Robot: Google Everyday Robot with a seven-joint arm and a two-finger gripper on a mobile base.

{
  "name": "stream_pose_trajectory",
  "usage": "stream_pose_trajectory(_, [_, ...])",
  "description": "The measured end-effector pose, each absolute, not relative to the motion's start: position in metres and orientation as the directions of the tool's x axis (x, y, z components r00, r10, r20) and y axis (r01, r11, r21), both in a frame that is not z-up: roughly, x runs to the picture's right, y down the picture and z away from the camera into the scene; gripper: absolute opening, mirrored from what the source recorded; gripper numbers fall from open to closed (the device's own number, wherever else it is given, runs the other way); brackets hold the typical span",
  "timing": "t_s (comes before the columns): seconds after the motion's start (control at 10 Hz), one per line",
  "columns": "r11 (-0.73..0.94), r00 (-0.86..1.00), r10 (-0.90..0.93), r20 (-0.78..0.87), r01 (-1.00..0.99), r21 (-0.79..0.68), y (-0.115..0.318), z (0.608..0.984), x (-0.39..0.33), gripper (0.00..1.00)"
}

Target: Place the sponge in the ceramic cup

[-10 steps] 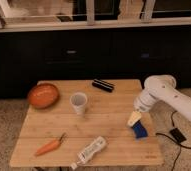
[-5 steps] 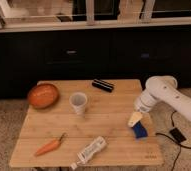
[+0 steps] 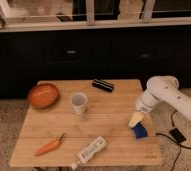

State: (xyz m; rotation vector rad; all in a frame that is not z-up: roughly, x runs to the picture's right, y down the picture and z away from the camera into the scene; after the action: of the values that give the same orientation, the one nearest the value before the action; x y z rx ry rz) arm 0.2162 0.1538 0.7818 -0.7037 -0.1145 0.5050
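Note:
The sponge (image 3: 139, 131) is a small bright blue block lying on the wooden table (image 3: 109, 117) near its right edge. My gripper (image 3: 135, 120) hangs at the end of the white arm (image 3: 164, 95), right over the sponge's upper left end but well above it. The ceramic cup (image 3: 79, 103) is white and tapered. It stands upright at the table's middle, well to the left of the gripper.
An orange bowl (image 3: 43, 95) sits at the back left. A black bar (image 3: 103, 85) lies at the back middle. A carrot (image 3: 50, 146) and a lying clear bottle (image 3: 90, 151) are near the front edge. A cable and a black box (image 3: 177, 135) are on the floor to the right.
The gripper has shifted only slightly over the sponge. The sponge, the cup and the other objects stay where they were.

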Motion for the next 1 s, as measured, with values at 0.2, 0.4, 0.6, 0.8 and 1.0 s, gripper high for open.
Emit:
stream_pose_trajectory(0.2, [0.656, 0.864, 0.489, -0.120, -0.455, -0.602, 0.164, 0.789, 0.231, 0.80])
stream_pose_trajectory(0.4, [0.642, 0.835, 0.497, -0.237, -0.538, -0.546, 0.200, 0.805, 0.270, 0.80])
stream_pose_trajectory(0.6, [0.615, 0.818, 0.502, -0.282, -0.567, -0.548, 0.213, 0.813, 0.276, 0.80])
stream_pose_trajectory(0.8, [0.591, 0.800, 0.524, -0.294, -0.590, -0.550, 0.223, 0.815, 0.283, 0.80])
stream_pose_trajectory(1.0, [0.560, 0.780, 0.556, -0.288, -0.608, -0.563, 0.235, 0.819, 0.279, 0.80])
